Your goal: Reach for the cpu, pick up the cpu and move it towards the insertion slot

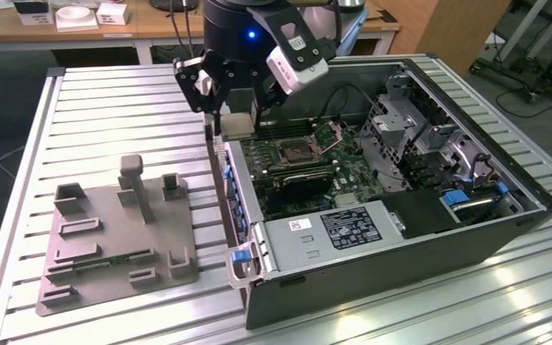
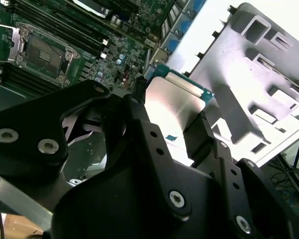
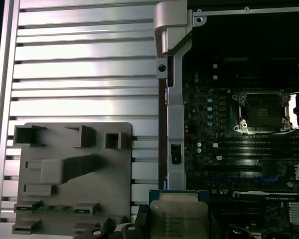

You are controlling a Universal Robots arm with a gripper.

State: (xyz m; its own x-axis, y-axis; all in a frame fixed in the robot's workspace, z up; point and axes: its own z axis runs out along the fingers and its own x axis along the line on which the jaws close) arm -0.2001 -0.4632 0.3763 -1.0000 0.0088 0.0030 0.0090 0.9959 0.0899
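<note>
The open computer case [image 1: 391,180] is showing its bare insertion slot [image 1: 300,152]; the arm's fingers [image 2: 139,94] are pinching the cpu [image 2: 172,107] above the case's edge.

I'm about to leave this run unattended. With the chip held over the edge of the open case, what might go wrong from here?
1. The hand grips the cpu only by its edges; a slip would probably drop it onto the motherboard.
2. The cpu hangs close above the case wall and may clip it.
3. The insertion slot lies open, with its hinged plate raised; a tilted arrival could damage it.

Slatted metal table [image 1: 113,108] carries grey plastic fixture [image 1: 113,244] and open computer case [image 1: 506,215]
</note>
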